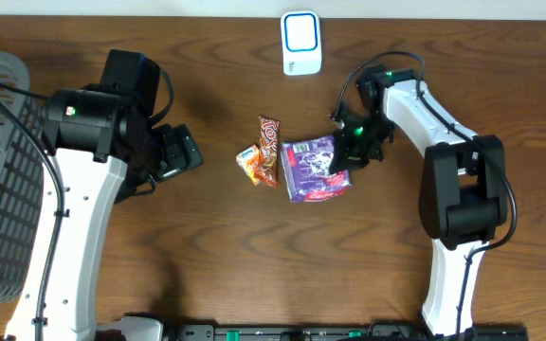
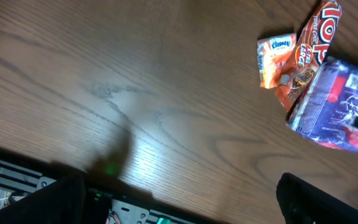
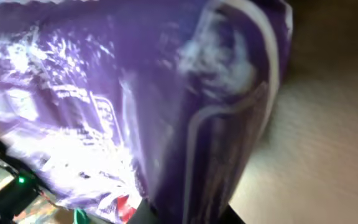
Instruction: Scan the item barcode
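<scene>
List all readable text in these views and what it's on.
"Kleenex": small tissue pack, left wrist view.
"TOP": orange wrapper; cut by the frame edge, so it may be part of a longer word.
"EXTRA LARGE": same wrapper, lower down; small, fairly sure.
Purple bag: white print, too blurred to read in any view.
White scanner: small mark under its blue ring, too small to read.

Bag right of candy bar
</scene>
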Controlling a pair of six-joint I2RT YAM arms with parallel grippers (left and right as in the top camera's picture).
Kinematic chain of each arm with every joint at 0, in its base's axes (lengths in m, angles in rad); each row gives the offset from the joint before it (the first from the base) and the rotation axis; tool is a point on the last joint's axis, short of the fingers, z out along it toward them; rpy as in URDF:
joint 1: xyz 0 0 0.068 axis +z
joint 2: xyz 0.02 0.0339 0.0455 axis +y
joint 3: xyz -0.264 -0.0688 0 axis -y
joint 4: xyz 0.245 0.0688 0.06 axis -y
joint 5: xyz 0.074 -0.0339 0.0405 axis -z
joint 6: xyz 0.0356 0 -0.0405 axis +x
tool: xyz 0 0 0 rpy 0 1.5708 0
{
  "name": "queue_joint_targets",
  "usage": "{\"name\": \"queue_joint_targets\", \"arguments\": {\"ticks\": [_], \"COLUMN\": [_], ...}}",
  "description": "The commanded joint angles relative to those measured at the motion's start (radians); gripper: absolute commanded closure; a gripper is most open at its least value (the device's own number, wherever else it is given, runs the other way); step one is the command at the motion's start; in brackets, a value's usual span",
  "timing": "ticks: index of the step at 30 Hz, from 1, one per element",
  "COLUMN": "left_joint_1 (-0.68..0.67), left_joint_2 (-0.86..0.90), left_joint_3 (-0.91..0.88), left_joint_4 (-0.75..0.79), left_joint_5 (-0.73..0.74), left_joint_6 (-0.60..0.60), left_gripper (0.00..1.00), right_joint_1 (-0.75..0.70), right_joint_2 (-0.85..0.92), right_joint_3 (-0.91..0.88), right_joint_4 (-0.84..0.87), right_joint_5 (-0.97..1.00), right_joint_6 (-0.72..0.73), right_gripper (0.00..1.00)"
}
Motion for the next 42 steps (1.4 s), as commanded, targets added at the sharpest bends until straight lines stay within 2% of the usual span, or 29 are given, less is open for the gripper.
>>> {"name": "queue_joint_targets", "arguments": {"ticks": [1,8,12,15,21,28,29,31,32,34,36,40,42], "left_joint_1": [0.004,0.004,0.004,0.004,0.004,0.004,0.004,0.004,0.004,0.004,0.004,0.004,0.004], "left_joint_2": [0.006,0.006,0.006,0.006,0.006,0.006,0.006,0.006,0.006,0.006,0.006,0.006,0.006], "left_joint_3": [0.006,0.006,0.006,0.006,0.006,0.006,0.006,0.006,0.006,0.006,0.006,0.006,0.006], "left_joint_4": [-0.006,-0.006,-0.006,-0.006,-0.006,-0.006,-0.006,-0.006,-0.006,-0.006,-0.006,-0.006,-0.006], "left_joint_5": [-0.017,-0.017,-0.016,-0.016,-0.017,-0.017,-0.016,-0.016,-0.017,-0.017,-0.016,-0.017,-0.017], "left_joint_6": [0.002,0.002,0.002,0.002,0.002,0.002,0.002,0.002,0.002,0.002,0.002,0.002,0.002], "left_gripper": [0.02,0.02,0.02,0.02,0.02,0.02,0.02,0.02,0.02,0.02,0.02,0.02,0.02], "right_joint_1": [0.01,0.074,0.124,0.147,0.159,0.192,0.201,0.222,0.231,0.244,0.251,0.246,0.236], "right_joint_2": [-0.026,-0.042,-0.041,-0.041,-0.04,-0.04,-0.041,-0.042,-0.042,-0.042,-0.042,-0.042,-0.042], "right_joint_3": [0.174,0.462,0.444,0.354,0.162,0.055,0.06,0.094,0.119,0.179,0.254,0.404,0.468], "right_joint_4": [-0.06,-0.278,-0.359,-0.354,-0.21,-0.069,-0.052,-0.043,-0.043,-0.045,-0.05,-0.065,-0.092], "right_joint_5": [0.183,0.824,1.197,1.357,1.364,1.127,1.09,1.014,0.984,0.938,0.882,0.783,0.777], "right_joint_6": [0.089,0.404,0.592,0.675,0.678,0.595,0.584,0.567,0.563,0.541,0.497,0.417,0.411], "right_gripper": [0.99,0.99,0.99,0.99,0.98,0.88,0.85,0.58,0.41,0.18,0.1,0.09,0.03]}}
